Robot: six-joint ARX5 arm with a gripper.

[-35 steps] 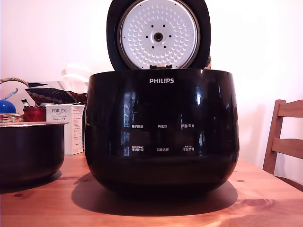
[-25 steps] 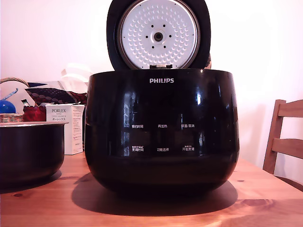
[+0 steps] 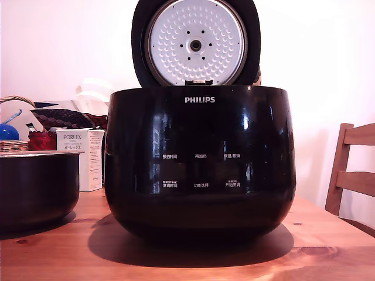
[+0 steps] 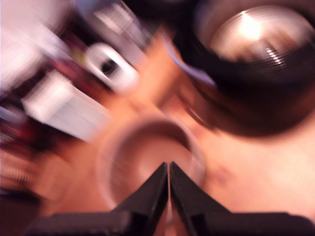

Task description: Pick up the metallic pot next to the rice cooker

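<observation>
Exterior view, low and level with the wooden table [image 3: 328, 246]: rice cooker [image 3: 199, 164] fills centre frame, glossy black, rounded body, white PHILIPS lettering and rows of Chinese labels, lid raised upright behind it showing a dimpled silver inner plate. Metallic pot [image 3: 36, 187] sits on the table at the exterior view's left, just beside the cooker but apart from it, dark walls, thin silvery flared rim, rounded base, partly cut by the frame edge. Behind the pot: white PORLEX box [image 3: 82, 158], red jar, wicker basket edge. Wooden chair [image 3: 354, 175] at the exterior view's right. No arm seen here. Wrist view, heavily motion-blurred, looks down from above: gripper [image 4: 169, 169] with two black tapered fingers drawn together, tips meeting, holding nothing; pot's round opening [image 4: 147, 152] lies directly beyond the tips; cooker's open bowl [image 4: 256, 49] nearby with a bright glint inside
</observation>
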